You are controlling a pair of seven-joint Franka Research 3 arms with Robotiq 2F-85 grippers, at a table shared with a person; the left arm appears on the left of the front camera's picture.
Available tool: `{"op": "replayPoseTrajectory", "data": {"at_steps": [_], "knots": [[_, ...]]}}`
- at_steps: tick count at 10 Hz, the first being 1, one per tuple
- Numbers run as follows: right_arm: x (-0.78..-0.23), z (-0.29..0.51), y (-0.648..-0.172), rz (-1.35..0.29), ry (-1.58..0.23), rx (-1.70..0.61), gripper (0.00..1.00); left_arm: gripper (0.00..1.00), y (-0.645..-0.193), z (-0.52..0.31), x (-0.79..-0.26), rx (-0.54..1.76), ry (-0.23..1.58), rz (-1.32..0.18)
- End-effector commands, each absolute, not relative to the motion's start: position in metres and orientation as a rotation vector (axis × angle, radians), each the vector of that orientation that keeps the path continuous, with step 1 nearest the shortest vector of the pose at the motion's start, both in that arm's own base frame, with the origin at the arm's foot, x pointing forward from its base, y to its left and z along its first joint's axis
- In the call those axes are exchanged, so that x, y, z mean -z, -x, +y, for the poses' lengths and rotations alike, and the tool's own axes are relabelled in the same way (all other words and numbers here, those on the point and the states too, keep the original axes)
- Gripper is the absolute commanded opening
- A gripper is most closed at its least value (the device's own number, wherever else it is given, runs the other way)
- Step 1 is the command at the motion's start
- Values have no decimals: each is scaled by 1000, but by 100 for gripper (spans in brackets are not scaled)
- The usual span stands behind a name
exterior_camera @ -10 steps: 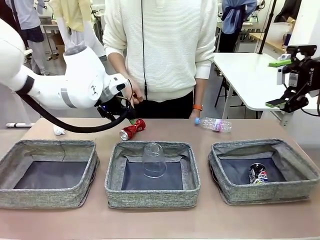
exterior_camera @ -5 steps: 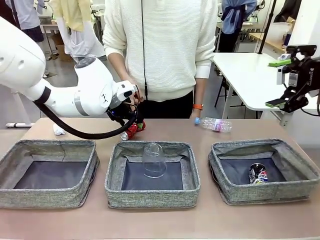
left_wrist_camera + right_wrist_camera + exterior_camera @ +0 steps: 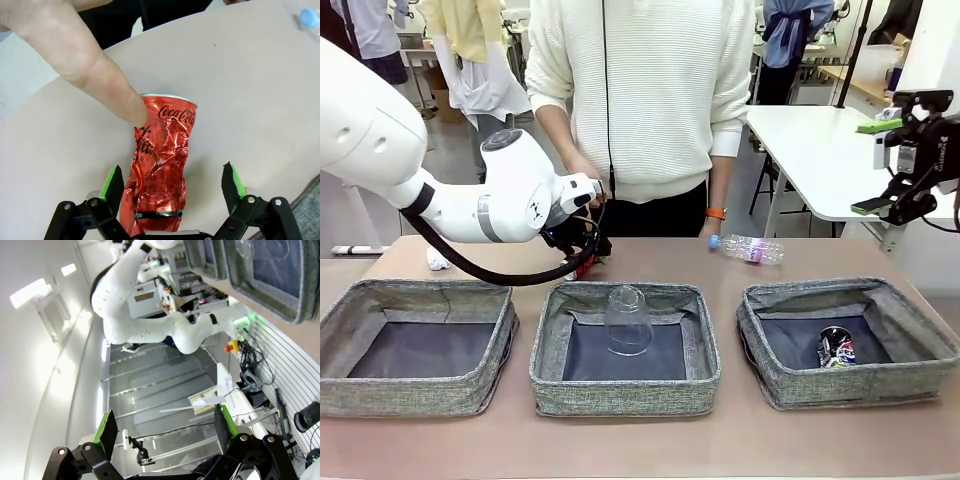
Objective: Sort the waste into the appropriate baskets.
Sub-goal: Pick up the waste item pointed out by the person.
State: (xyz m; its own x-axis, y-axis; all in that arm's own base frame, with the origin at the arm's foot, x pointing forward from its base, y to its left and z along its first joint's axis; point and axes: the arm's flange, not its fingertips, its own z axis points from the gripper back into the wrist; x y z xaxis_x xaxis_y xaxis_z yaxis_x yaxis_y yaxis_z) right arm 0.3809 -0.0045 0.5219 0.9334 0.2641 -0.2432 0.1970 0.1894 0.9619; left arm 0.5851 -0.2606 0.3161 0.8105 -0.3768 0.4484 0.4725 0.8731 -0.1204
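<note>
At lower centre the left gripper (image 3: pixel 171 172) stood spread astride the red soda can (image 3: pixel 162 150), a person's finger (image 3: pixel 117 95) touching the can's upper left on the beige table (image 3: pixel 260 100); the right gripper (image 3: pixel 165 420) gaped too.

The soda can (image 3: pixel 162 165) is bright red with black lettering and a silver rim. The left gripper (image 3: pixel 172 175) is black with green pads, and so is the right gripper (image 3: pixel 162 425). The 3 baskets (image 3: pixel 420 395) are grey woven fabric with dark grey bottoms. The cup (image 3: pixel 628 320) is clear. The bottle (image 3: pixel 750 249) is clear with a pink label and a blue cap. The table (image 3: pixel 640 445) is pale brown. The person's sweater (image 3: pixel 650 90) is a white ribbed knit.
</note>
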Motion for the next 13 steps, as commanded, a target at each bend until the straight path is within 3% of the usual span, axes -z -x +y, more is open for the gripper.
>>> {"op": "replayPoseTrajectory", "data": {"at_steps": [1, 2, 3, 4, 6, 7, 8, 13], "knots": [[-527, -2, -383, 391, -1401, -28, 100, 88, -588, -260, -316, 469, 209, -417], [-527, -2, -383, 391, -1401, -28, 100, 43, -588, -260, -315, 481, 202, -405], [-527, -2, -383, 391, -1401, -28, 100, 31, -586, -261, -315, 487, 195, -407], [-527, -2, -383, 391, -1401, -28, 100, 0, -586, -262, -314, 493, 190, -401], [-527, -2, -383, 391, -1401, -28, 100, 0, -587, -262, -313, 477, 173, -369], [-527, -2, -383, 391, -1401, -28, 100, 7, -587, -262, -312, 485, 161, -362], [-527, -2, -383, 391, -1401, -28, 100, 0, -586, -263, -312, 490, 158, -359], [-527, -2, -383, 391, -1401, -28, 100, 0, -582, -261, -317, 501, 181, -358]]}}
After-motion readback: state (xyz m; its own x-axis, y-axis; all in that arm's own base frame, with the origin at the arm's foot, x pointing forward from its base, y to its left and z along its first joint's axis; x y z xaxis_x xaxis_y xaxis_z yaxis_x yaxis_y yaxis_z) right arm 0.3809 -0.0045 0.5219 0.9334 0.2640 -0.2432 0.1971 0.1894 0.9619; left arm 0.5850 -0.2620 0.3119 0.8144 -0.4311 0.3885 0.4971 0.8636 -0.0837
